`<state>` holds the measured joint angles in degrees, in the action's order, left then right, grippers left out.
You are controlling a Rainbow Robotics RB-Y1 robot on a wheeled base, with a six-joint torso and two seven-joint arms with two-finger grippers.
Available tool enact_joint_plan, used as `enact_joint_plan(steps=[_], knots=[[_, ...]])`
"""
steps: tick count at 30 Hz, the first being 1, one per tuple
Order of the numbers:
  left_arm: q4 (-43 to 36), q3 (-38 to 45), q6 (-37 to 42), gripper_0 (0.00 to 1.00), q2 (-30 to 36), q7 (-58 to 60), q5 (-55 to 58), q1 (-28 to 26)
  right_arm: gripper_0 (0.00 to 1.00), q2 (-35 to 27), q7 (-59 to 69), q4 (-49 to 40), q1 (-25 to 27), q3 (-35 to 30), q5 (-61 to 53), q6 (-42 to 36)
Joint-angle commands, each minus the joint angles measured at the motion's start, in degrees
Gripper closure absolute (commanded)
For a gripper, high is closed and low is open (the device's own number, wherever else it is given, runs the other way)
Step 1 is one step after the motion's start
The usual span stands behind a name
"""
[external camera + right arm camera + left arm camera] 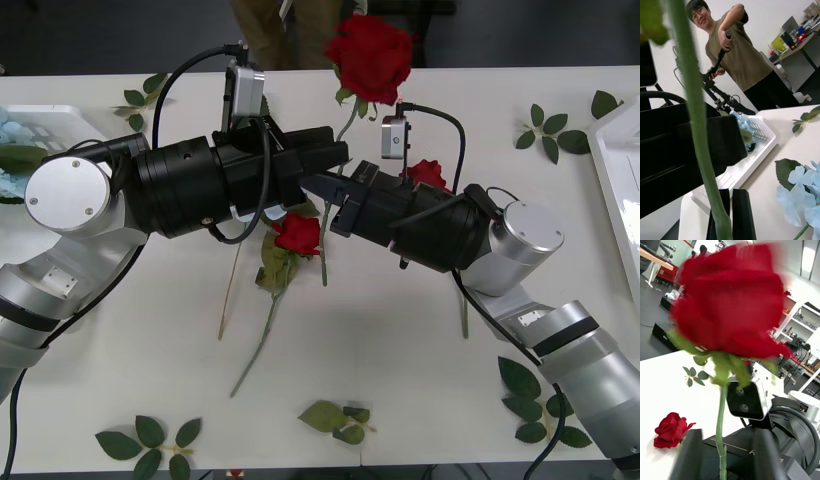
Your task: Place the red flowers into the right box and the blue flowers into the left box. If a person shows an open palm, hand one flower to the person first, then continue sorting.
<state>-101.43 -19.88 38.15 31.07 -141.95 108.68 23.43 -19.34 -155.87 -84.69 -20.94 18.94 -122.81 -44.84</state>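
From the front view, the 2 arms meet over the middle of the surface point(400, 330). The left pincer point(335, 155) and the right pincer point(318, 187) sit tip to tip around the thin stem of a raised red rose point(372, 55), whose head stands high toward the far edge. The right one is closed on that stem and carries the load, while the left one is opening. 2 more red roses lie flat: one point(298, 233) under the arms near the centre, another point(428, 173) just behind the right arm. The left box point(50, 120) sits at the far-left corner holding blue flowers point(12, 160); the right box point(618, 170) shows at the right edge.

In the right wrist view, the black fingers point(742, 215) close on the green stem point(696, 112), with the slotted bin point(760, 138) beyond and a blue hydrangea point(801, 198) lying on the surface nearby.

In the left wrist view, the rose head point(730, 303) looms above, its stem running down between dark fingers.

The risk is a handover gone wrong: if the right pincer releases too soon, the stem could slip or bend and the rose would fall.
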Motion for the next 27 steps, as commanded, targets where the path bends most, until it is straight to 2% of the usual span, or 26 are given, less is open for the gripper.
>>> enact_joint_plan(steps=[1, 6, 11, 15, 18, 21, 26, 27], knots=[[-0.6, -0.6, -0.8, 0.00, -0.8, -5.1, 1.1, 1.8, 1.00, -1.3, 0.9, -1.8, -1.0, 0.3, -1.6, 0.3], [-0.6, -0.6, -0.9, 0.00, 0.0, -5.0, 1.8, 1.8, 1.00, -5.3, 0.9, -1.8, 0.2, -0.8, -2.4, 0.7], [-0.6, -0.7, -0.9, 0.00, 4.3, -4.9, 5.3, 1.8, 1.00, -11.7, 0.9, -1.8, 2.7, -3.5, -0.5, 1.3], [-0.7, -0.8, -0.9, 0.00, 9.4, -4.9, 8.5, 2.0, 1.00, -15.9, 9.4, -1.6, 3.5, -6.8, 6.4, 0.2], [-0.7, -0.9, -0.7, 0.00, 14.5, -4.3, 10.7, 2.0, 1.00, -17.4, 20.3, 0.1, 2.9, -11.9, 14.3, -5.1], [-0.7, -2.4, -0.7, 0.00, 20.4, -0.2, 11.5, 2.0, 1.00, -17.3, 28.3, 3.9, 0.4, -20.2, 24.1, -15.1], [-0.4, -6.9, -0.7, 0.00, 28.1, 8.6, 11.3, 2.1, 1.00, -17.4, 33.4, 13.0, -7.0, -33.2, 39.7, -30.4], [-0.4, -6.9, -0.7, 0.00, 28.1, 8.6, 11.3, 2.1, 1.00, -17.4, 33.4, 13.0, -7.0, -33.2, 39.7, -30.4]])
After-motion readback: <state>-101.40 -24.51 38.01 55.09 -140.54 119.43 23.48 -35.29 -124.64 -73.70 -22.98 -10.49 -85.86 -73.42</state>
